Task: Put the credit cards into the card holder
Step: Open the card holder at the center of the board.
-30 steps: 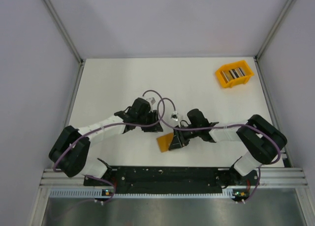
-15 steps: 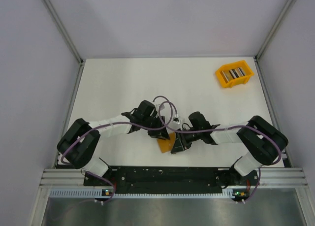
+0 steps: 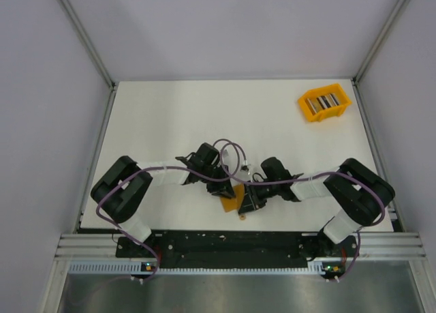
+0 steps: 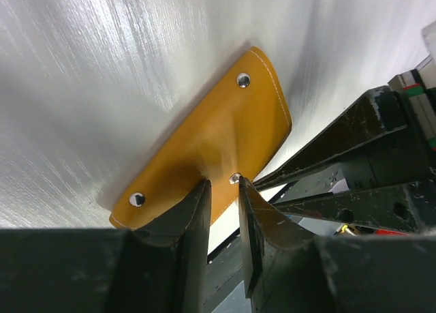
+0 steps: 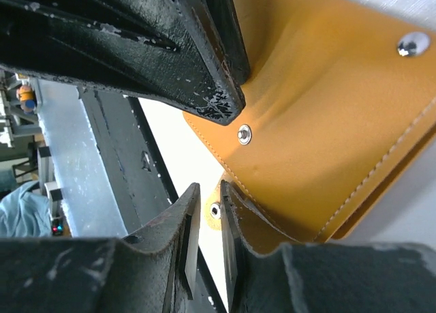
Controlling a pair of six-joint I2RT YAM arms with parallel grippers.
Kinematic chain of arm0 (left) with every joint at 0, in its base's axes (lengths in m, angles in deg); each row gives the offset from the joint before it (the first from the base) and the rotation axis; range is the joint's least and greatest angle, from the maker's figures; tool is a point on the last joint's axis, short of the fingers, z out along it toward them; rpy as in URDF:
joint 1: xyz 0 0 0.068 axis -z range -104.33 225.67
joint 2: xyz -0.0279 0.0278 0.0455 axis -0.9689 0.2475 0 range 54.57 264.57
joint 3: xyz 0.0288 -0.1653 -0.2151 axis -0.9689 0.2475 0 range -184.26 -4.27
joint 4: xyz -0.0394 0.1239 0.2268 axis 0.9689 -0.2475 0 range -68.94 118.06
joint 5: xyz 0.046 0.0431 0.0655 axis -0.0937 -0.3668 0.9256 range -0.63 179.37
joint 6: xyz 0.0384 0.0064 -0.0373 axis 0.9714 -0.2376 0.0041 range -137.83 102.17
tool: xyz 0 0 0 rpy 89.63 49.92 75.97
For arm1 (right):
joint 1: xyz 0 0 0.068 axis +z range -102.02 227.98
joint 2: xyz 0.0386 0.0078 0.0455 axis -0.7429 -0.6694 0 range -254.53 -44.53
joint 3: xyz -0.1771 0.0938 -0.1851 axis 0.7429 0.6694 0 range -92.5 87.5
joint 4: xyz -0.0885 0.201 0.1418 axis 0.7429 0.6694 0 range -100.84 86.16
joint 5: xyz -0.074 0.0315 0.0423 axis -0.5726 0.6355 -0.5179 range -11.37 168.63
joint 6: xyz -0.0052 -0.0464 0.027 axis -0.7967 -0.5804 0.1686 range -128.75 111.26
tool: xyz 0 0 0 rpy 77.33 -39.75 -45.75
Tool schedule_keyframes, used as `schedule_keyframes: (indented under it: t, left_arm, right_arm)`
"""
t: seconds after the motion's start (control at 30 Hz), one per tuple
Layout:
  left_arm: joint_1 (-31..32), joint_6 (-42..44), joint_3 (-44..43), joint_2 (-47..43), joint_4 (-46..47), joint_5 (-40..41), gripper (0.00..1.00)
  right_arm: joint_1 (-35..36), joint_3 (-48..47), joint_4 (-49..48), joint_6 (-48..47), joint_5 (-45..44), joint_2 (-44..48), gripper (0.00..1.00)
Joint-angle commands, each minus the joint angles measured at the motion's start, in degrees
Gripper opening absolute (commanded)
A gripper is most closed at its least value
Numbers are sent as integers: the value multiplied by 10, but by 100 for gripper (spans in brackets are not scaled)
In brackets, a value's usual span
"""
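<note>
The mustard-orange card holder (image 3: 230,204) lies near the table's front edge between my two grippers. In the left wrist view the card holder (image 4: 225,132) shows its outside with metal snaps. My left gripper (image 4: 222,183) is nearly shut, pinching the holder's near edge, which creases at the tips. In the right wrist view my right gripper (image 5: 208,190) is nearly shut with the holder's small clasp tab (image 5: 215,209) between its jaws, beside the holder's flap (image 5: 327,136). The credit cards (image 3: 325,101) stand as a striped row in the bin at the far right.
A bright orange plastic bin (image 3: 308,112) sits at the table's back right corner. The black rail (image 3: 231,243) at the arm bases runs just below the holder. Both arms' purple cables (image 3: 228,156) loop over the middle.
My left arm has swung right and toward the front, bringing its gripper onto the holder. The holder and my right gripper have shifted slightly toward the near edge.
</note>
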Motion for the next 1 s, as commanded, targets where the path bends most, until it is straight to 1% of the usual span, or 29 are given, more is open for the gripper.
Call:
schedule_keyframes:
  t: [0.0, 0.1, 0.17, 0.3, 0.4, 0.53, 0.67, 0.8, 0.97]
  left_arm:
    - [1, -4, 15, 14, 9, 70, 28]
    - [2, -5, 15, 14, 7, 73, 27]
    - [2, -9, 19, 10, 4, 84, 26]
    - [0, -16, 20, -5, -12, 130, 26]
    - [-1, -18, 12, -8, -37, 170, 25]
    - [-1, -29, 12, -16, -61, 207, 25]
    - [-1, -36, 19, -27, -68, 226, 24]
    - [-1, -41, 18, -38, -77, 239, 24]
    - [-1, -55, 20, -68, -106, 277, 24]
  right_arm:
    - [4, 3, 19, 4, -42, -41, 18]
    - [5, -6, 42, 13, -76, -65, 15]
    - [4, -13, 71, 23, -105, -79, 10]
    - [3, -4, 98, 50, -181, -96, 10]
    - [-18, -8, 113, 50, -219, -90, 10]
    - [-51, -20, 122, 37, -240, -63, 11]
    - [-65, -69, 148, 15, -243, -64, 14]
    - [-65, -127, 182, -15, -231, -96, 16]
    - [-68, -193, 241, -59, -288, -127, 17]
